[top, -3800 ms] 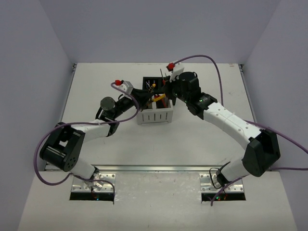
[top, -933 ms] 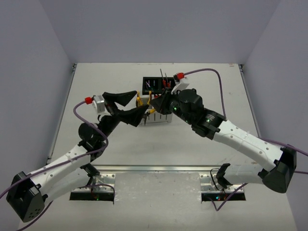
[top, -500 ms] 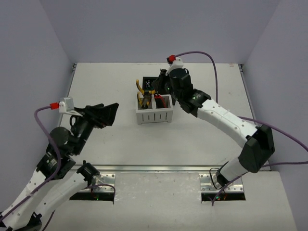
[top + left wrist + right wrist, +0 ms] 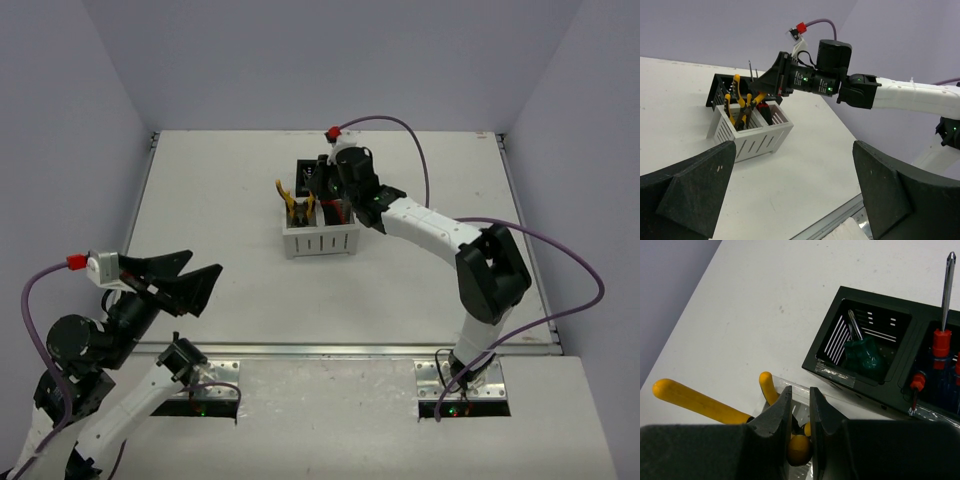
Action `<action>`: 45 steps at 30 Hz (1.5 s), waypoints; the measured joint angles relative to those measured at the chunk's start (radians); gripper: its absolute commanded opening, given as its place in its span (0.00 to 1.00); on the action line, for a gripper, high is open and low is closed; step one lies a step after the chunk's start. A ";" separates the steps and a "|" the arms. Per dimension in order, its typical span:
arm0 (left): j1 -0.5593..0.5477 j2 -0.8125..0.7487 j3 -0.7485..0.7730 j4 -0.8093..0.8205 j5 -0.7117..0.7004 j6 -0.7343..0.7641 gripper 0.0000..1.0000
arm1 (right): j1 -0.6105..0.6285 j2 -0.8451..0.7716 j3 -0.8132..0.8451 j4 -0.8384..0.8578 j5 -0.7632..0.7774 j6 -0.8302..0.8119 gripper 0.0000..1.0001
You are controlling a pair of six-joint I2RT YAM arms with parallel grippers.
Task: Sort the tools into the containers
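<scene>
Sorting looks done: pliers [image 4: 292, 200] in white box [image 4: 320, 243]; screwdrivers [image 4: 943, 335] in black box [image 4: 860, 385] at its twelve o'clock; left gripper [image 4: 203, 263] wide; right gripper [image 4: 801, 390] narrow, hold unclear.

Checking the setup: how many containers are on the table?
2. A white slotted box sits near the table's middle; a black box stands directly behind it. None appears hidden.

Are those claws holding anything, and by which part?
The right claw seems to pinch yellow-handled metal pliers by one handle; the left claw holds nothing.
</scene>
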 measured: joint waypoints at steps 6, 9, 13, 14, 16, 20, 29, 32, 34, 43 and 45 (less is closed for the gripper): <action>0.000 -0.112 -0.067 0.032 0.002 0.025 1.00 | 0.000 0.001 -0.071 0.095 -0.014 -0.015 0.00; 0.000 -0.111 -0.098 0.042 -0.009 0.025 1.00 | 0.002 -0.001 -0.107 0.120 -0.015 -0.018 0.06; 0.000 -0.111 -0.118 0.042 -0.026 0.021 1.00 | 0.009 -0.003 -0.116 0.121 -0.014 -0.030 0.46; 0.000 -0.111 -0.118 0.042 -0.030 0.020 1.00 | 0.011 -0.004 -0.117 0.118 -0.016 -0.032 0.56; 0.000 -0.111 -0.118 0.044 -0.036 0.018 1.00 | 0.014 -0.008 -0.117 0.113 -0.014 -0.033 0.74; 0.000 -0.111 -0.118 0.044 -0.047 0.017 1.00 | 0.028 -0.036 -0.117 0.099 -0.007 -0.039 0.77; 0.002 -0.111 -0.118 0.043 -0.076 0.005 1.00 | 0.052 -0.127 -0.101 0.036 0.006 -0.037 0.98; 0.003 -0.111 -0.118 0.039 -0.116 -0.006 1.00 | 0.053 -0.174 -0.072 -0.039 -0.012 -0.044 0.99; 0.003 -0.105 -0.117 0.031 -0.155 -0.014 1.00 | 0.054 -0.222 -0.047 -0.112 -0.017 -0.060 0.99; 0.022 0.301 -0.077 0.014 -0.372 -0.034 1.00 | 0.062 -0.810 -0.294 -0.473 0.230 -0.179 0.99; 0.082 0.356 -0.079 0.003 -0.380 -0.030 1.00 | 0.061 -0.912 -0.319 -0.588 0.328 -0.176 0.99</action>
